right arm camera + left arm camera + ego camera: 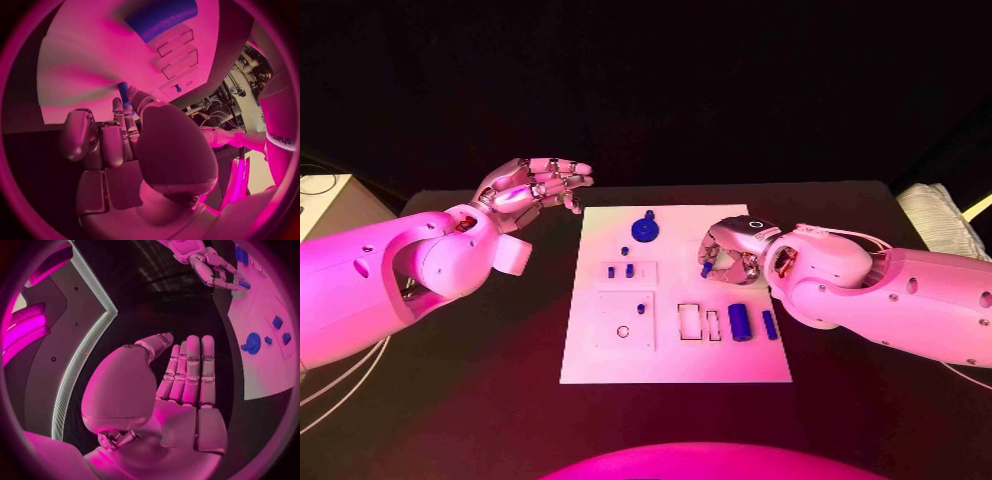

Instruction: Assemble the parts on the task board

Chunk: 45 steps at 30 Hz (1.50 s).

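Right hand [733,255] hovered over the task board [675,362] at centre frame, fingers pinching a small blue part [707,269] above the white plate. Left hand [531,188] hung in the upper left off the board, fingers loosely apart, holding nothing.

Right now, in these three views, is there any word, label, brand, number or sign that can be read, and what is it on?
"sharpa": on a white sleeve-like band at the rim of the right wrist view; it runs sideways and is partly cut off.
Task board: no readable print in any view.
Blue parts: no marks to read.
Left hand and right hand: no legible lettering.
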Available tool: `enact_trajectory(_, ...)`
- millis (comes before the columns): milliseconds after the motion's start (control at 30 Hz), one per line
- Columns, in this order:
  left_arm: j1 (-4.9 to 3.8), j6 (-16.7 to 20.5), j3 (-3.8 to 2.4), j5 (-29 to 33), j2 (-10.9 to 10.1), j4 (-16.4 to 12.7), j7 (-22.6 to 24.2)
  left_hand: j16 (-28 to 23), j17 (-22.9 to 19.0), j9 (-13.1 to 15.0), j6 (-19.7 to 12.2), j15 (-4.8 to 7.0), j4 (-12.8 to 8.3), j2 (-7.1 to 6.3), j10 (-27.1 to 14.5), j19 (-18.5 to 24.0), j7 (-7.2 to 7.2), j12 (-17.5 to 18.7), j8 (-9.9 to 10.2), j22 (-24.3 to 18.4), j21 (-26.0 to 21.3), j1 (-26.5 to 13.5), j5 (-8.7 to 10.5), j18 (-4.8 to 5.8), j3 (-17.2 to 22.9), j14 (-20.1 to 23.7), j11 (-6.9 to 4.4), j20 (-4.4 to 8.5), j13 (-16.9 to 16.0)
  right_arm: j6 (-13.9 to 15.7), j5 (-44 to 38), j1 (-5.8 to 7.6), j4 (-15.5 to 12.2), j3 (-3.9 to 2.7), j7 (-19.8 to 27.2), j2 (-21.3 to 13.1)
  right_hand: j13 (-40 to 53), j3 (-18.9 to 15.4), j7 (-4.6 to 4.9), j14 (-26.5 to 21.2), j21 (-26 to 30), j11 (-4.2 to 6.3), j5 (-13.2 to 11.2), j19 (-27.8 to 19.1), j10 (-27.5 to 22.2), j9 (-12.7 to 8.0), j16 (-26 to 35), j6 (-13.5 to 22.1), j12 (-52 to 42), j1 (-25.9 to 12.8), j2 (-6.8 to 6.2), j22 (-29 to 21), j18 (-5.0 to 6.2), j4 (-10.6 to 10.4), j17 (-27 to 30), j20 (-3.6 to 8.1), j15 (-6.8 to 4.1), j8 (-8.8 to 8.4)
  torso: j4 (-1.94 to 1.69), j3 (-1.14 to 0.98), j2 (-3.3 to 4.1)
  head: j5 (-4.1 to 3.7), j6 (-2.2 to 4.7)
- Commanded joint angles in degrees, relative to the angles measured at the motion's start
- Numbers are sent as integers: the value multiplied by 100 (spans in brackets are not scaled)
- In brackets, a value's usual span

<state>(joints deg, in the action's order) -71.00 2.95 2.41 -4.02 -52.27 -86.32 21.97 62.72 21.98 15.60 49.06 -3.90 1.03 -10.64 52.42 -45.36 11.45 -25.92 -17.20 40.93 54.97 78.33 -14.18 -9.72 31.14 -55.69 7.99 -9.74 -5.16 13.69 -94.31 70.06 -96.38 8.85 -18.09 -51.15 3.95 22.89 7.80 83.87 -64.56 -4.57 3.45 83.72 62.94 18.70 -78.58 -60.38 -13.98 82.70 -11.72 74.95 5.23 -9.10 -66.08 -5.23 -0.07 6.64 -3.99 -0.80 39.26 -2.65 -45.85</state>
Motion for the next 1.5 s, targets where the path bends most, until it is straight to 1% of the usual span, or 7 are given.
enact_trajectory(33,-2,-110,-3,10,4,-7,24,-25,-5,0,12,-9,-2,17,-37,-45,1,-18,-13,-5,-33,-51,22,-81,-25,-19,9,-1,6,104,-16,-10,9,1,62,17,7,139,-8,182,-96,26,-30,107,131,15,-23,-69,64,-89,-42,292,-81,-48,-11,19,-46,45,4,0,-6,-2,-4)
enact_trajectory(367,-2,-112,-3,10,-2,-9,16,-25,-5,0,12,-9,-2,17,-37,-45,1,-18,-13,-5,-33,-51,22,-81,-25,-19,9,-1,6,58,19,-49,71,2,64,85,12,253,-18,185,-177,43,-41,123,245,31,-35,-116,130,-128,-101,344,-94,-73,-11,31,-58,62,1,-1,0,-7,-12)
enact_trajectory(600,-2,-110,-3,10,-4,-10,7,-25,-5,0,12,-9,-2,17,-37,-45,1,-18,-13,-5,-33,-51,22,-81,-25,-19,9,-1,6,90,-54,-79,156,8,-28,174,15,510,-33,189,-221,66,-39,127,383,65,-56,-200,217,-52,-35,381,-101,-22,-31,49,-79,104,7,-3,0,-16,-17)
enact_trajectory(767,-2,-115,-3,9,-3,-10,-2,-25,-5,0,12,-9,-2,17,-37,-45,1,-18,-13,-5,-33,-51,22,-81,-25,-19,9,-1,6,119,-214,-98,208,15,-176,238,24,906,-29,190,-309,86,-14,141,552,126,-71,-297,322,89,45,445,-115,198,-36,72,-103,167,-1,-2,-1,-23,-28)
enact_trajectory(833,-2,-116,-3,9,-3,-11,-5,-25,-5,0,12,-9,-2,17,-37,-45,1,-18,-13,-5,-33,-51,22,-81,-25,-19,9,-1,6,148,-306,-105,212,17,-230,255,47,1124,-24,197,-427,96,139,165,675,168,-95,-359,350,181,73,514,-134,393,-69,90,-123,213,-1,2,-5,-28,-30)
enact_trajectory(1033,-2,-120,-3,7,-2,-11,-10,-27,-9,0,14,-8,1,27,-39,-53,1,-25,-16,-12,-43,-53,22,-82,-30,-20,8,0,7,365,-427,-125,159,20,-251,259,128,1455,-45,200,-627,136,272,196,908,261,-118,-439,410,96,63,640,-166,722,-87,119,-145,294,2,1,-5,-34,-26)
enact_trajectory(1500,-2,-111,-3,6,25,37,-7,-27,-9,0,14,-8,1,27,-39,-53,1,-25,-16,-12,-43,-53,22,-82,-30,-20,8,0,7,941,-447,-48,-210,-22,-235,41,214,1605,-70,204,-809,169,227,229,1059,346,-134,-499,451,-62,61,747,-196,904,-99,139,-169,366,-5,5,-19,-32,-6)
